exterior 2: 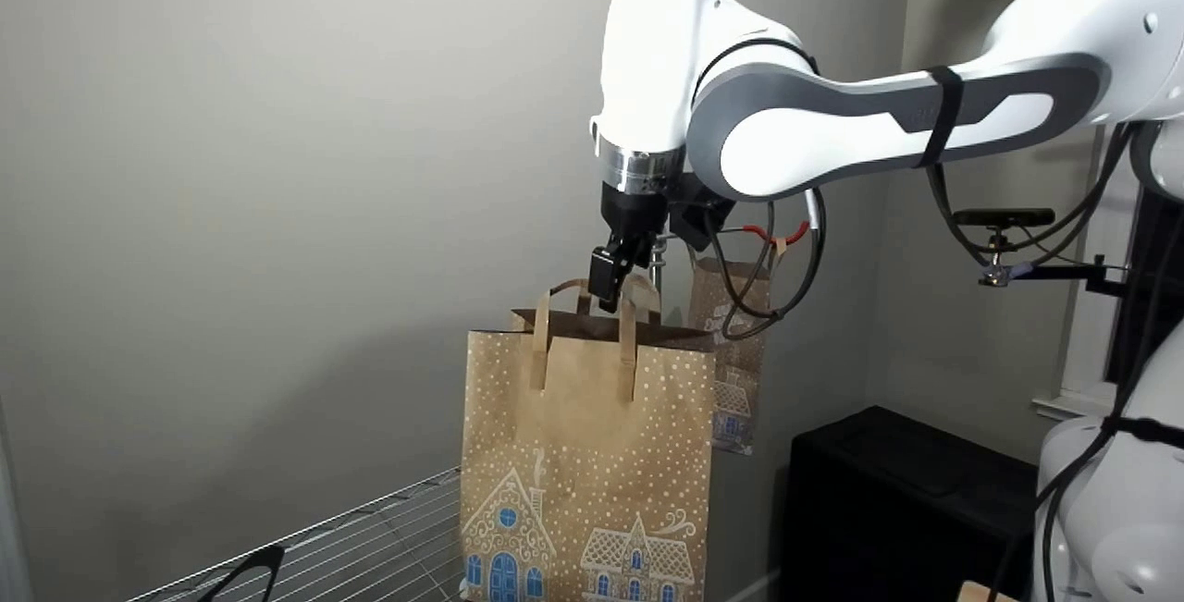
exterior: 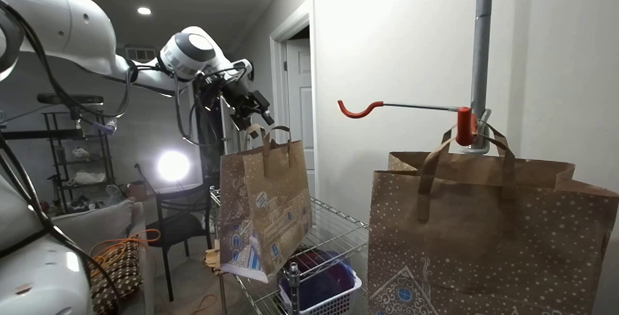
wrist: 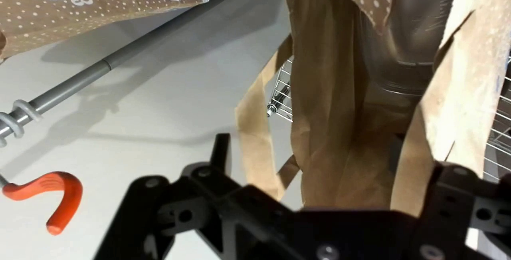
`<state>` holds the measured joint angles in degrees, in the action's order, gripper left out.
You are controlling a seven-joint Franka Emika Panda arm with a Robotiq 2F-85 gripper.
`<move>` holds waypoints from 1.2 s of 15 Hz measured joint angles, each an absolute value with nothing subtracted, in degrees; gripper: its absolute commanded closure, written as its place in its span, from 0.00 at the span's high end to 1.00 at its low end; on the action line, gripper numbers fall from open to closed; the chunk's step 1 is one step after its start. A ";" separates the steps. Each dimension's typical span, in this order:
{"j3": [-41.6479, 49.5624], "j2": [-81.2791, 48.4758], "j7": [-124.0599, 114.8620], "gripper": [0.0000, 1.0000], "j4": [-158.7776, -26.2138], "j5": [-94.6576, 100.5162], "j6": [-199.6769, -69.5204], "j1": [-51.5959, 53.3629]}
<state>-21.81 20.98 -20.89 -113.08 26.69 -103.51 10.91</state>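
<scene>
A brown paper bag point(exterior: 278, 203) with white dots and printed houses stands at the wire shelf point(exterior: 338, 223). The bag also shows in an exterior view point(exterior 2: 583, 440). My gripper point(exterior: 261, 127) points down at its two handles; it also shows in an exterior view point(exterior 2: 606, 292). In the wrist view the gripper's point(wrist: 309, 152) fingers are wide apart, with a handle point(wrist: 255, 148) between them. The right handle point(wrist: 411, 164) partly hides the right fingertip. Contact cannot be told. A clear plastic container point(wrist: 419, 40) shows inside the open bag.
A similar paper bag point(exterior: 483, 242) hangs from a grey pole point(exterior: 481, 58). A red-tipped hook point(exterior: 360, 112) sticks out from the pole towards the gripper. A white basket point(exterior: 333, 303) sits on the lower shelf. A black box point(exterior 2: 906, 500) stands near the robot base.
</scene>
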 measured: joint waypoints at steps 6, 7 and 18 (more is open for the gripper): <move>-20.74 20.86 -20.89 1.00 -115.49 25.50 -103.72 10.93; -20.43 20.86 -20.88 0.75 -115.78 24.85 -103.92 10.95; -13.37 21.72 -13.88 0.07 -116.37 9.24 -109.88 11.53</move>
<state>-13.37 21.72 -13.88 -116.37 9.24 -109.88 11.53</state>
